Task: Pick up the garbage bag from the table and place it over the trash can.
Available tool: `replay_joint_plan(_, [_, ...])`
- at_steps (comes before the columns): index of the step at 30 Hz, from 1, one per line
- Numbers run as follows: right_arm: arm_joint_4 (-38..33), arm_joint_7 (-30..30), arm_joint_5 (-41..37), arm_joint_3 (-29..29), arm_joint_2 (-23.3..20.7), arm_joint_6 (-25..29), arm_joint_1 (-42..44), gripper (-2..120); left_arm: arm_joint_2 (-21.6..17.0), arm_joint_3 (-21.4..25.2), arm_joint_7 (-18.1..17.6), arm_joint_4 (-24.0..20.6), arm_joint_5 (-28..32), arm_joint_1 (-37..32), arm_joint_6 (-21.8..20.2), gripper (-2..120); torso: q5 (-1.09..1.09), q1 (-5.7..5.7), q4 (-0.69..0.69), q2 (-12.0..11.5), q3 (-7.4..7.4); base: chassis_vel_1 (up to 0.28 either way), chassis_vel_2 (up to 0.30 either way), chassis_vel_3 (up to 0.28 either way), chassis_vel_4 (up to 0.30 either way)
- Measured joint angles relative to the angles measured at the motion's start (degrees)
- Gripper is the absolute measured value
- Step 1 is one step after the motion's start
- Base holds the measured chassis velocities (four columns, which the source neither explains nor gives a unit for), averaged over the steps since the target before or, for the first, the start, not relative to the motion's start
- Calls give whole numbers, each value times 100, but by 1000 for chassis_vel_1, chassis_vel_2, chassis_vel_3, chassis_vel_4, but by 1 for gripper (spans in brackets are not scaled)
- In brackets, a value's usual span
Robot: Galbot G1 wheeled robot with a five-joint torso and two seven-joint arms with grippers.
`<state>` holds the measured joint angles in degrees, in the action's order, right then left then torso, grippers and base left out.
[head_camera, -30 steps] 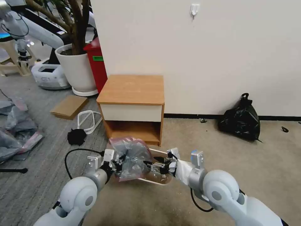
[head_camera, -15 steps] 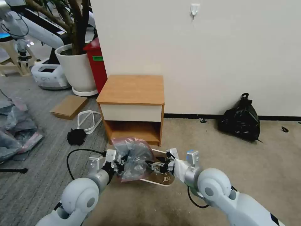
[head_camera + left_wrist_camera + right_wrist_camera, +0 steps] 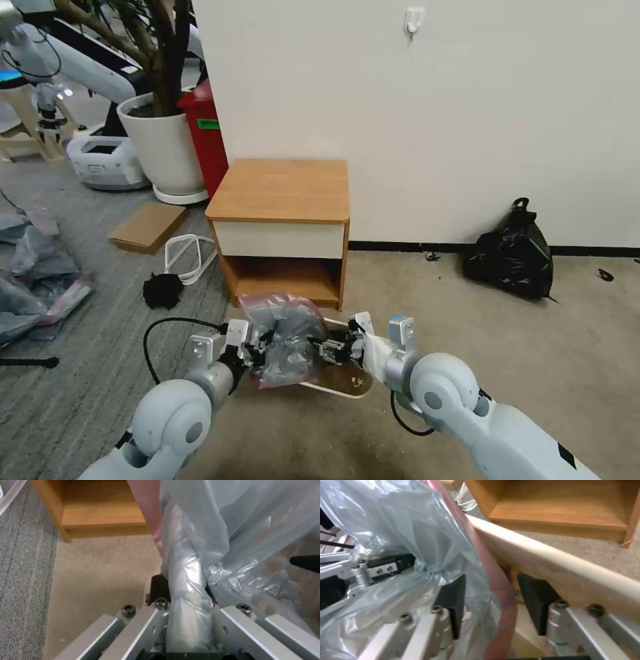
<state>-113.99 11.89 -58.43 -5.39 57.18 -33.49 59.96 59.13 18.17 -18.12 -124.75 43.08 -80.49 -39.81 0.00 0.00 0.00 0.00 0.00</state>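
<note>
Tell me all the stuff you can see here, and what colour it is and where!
garbage bag: 1, see-through grey with a pinkish-red rim band, held over the bin
trash can: 1, cream-white, on the carpet before the nightstand
table: 1, light-brown wood with a white drawer front, against the wall
knotted bag: 1, black, by the wall on the right
tall bin: 1, red, behind the nightstand
plant pot: 1, white, beside the red bin
cardboard piece: 1, brown, on the floor to the left
plastic heap: 1, grey and pink, far left
wall hook: 1, white, high up
left gripper: 1, shut on the bag
right gripper: 1, open, at the bag's rim
</note>
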Motion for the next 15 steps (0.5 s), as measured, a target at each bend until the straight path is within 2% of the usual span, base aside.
replay_joint_plan(1, [0, 0, 0, 0, 0, 0, 0, 40, 0, 0, 0, 0, 0, 0, 0, 3, 0, 0, 0, 0, 0, 0, 0, 0, 0])
replay_joint_plan(11, [-86, -17, 9, -4, -23, 78, 99, 3, 28, -20, 0, 16, -36, -45, 25, 3, 0, 0, 0, 0, 0, 0, 0, 0, 0])
replay_joint_plan(15, [-148, -43, 20, 26, -75, 143, 167, 0, 28, -20, 0, 46, -51, -45, 29, 3, 0, 0, 0, 0, 0, 0, 0, 0, 0])
